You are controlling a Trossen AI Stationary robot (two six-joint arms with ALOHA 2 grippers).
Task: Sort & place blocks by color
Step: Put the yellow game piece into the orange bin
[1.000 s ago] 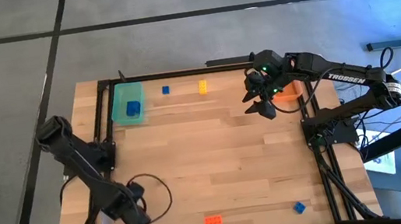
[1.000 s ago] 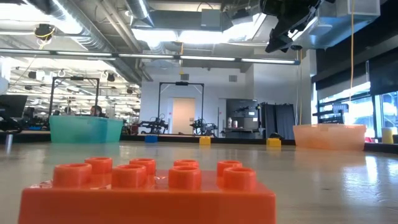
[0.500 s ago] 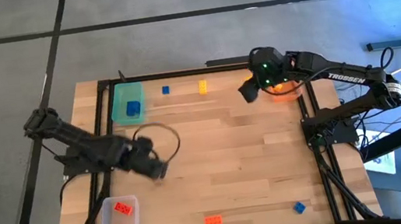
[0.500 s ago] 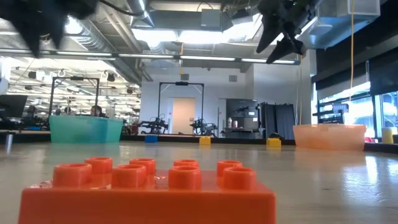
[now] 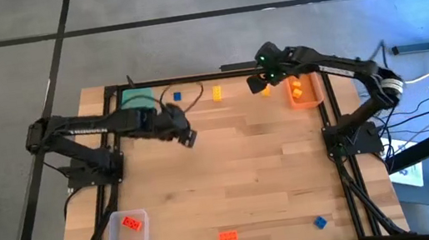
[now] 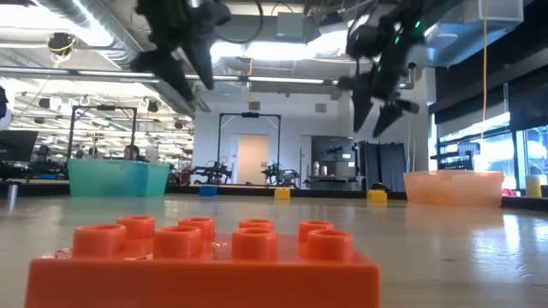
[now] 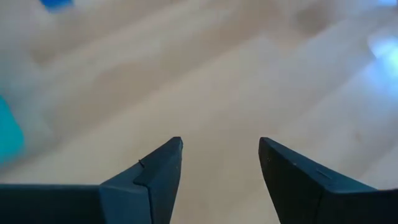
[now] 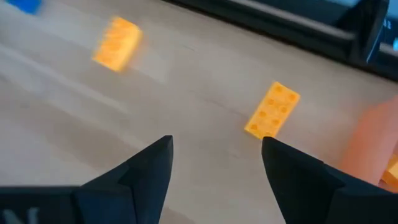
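Both grippers are open and hold nothing. My left gripper [image 5: 189, 138] [image 7: 220, 162] hovers over bare table just near of a small blue block [image 5: 177, 97], right of the green tray [image 5: 137, 98]. My right gripper [image 5: 259, 87] [image 8: 216, 158] hovers at the far edge, left of the orange tray [image 5: 305, 94]. A yellow-orange block [image 8: 272, 111] lies flat just ahead of its fingers, and another [image 5: 217, 93] [image 8: 116, 42] lies farther left. A red-orange block [image 5: 228, 237] [image 6: 205, 257] and a blue block [image 5: 320, 222] rest by the near edge.
The clear tray [image 5: 113, 235] at the near left corner holds red-orange blocks. The orange tray holds yellow-orange blocks [image 5: 297, 90]. A black frame rail [image 5: 192, 77] runs along the far edge. The left arm [image 5: 90, 129] reaches across the green tray. Bare wood fills the table's middle.
My left arm has swung from the clear tray at the near left corner toward the far edge, ending near the blue block. My right gripper has moved from beside the orange tray toward the far edge and come lower.
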